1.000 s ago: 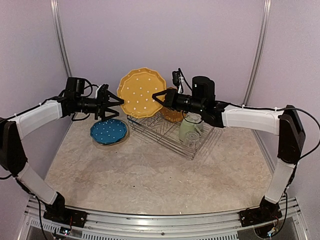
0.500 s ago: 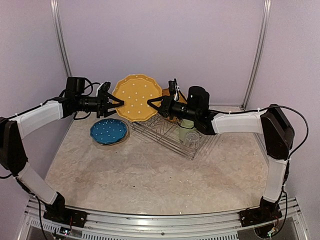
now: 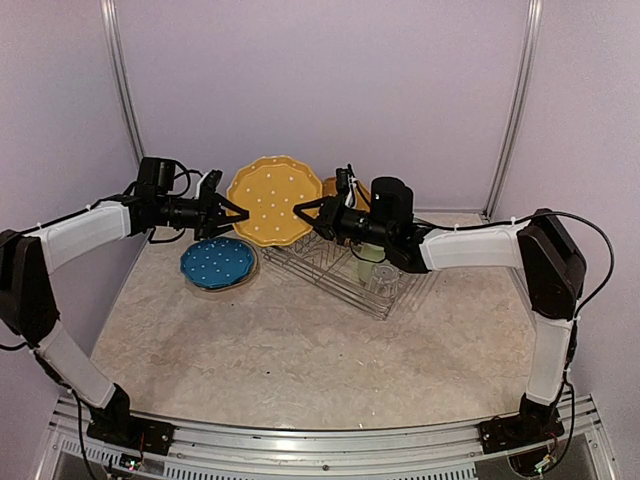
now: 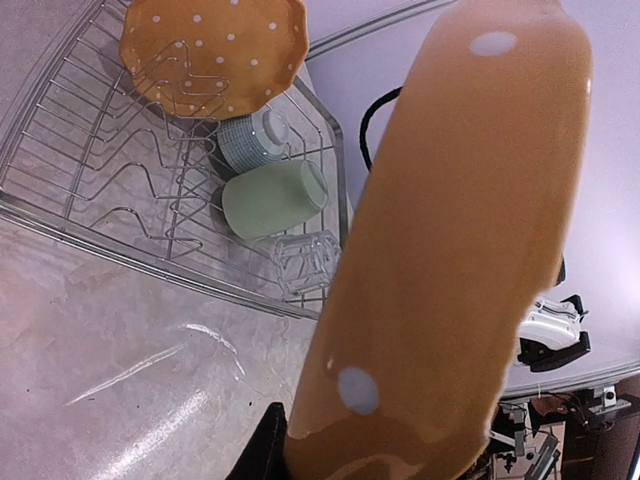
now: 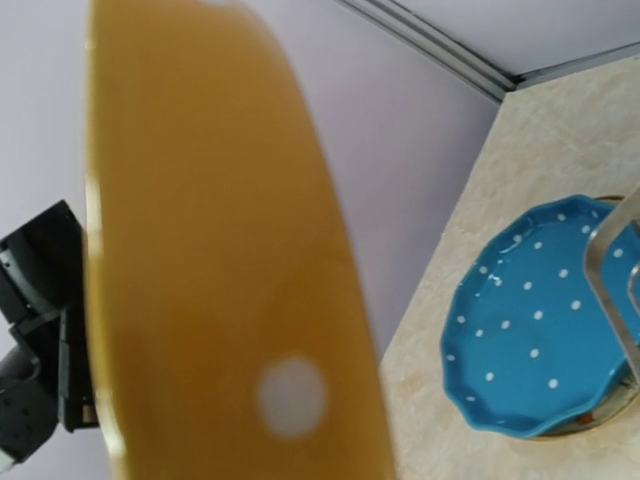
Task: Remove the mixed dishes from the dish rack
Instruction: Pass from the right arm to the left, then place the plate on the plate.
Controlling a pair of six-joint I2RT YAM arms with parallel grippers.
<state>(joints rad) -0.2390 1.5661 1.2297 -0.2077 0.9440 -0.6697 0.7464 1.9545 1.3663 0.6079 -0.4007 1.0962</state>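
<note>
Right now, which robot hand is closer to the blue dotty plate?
Left. The left gripper hovers just above and behind the blue plate; the right gripper is farther away, on the other side of the orange plate.

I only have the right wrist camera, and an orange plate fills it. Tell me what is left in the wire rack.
Observer: The silver wire dish rack holds a second orange scalloped plate, a small light-blue bowl, a pale green mug and a clear glass.
Operator: Now say where my plate is.
Observer: The large orange white-dotted scalloped plate stands on edge in the air. The right gripper holds its right rim, and the left gripper straddles its left rim.
</note>
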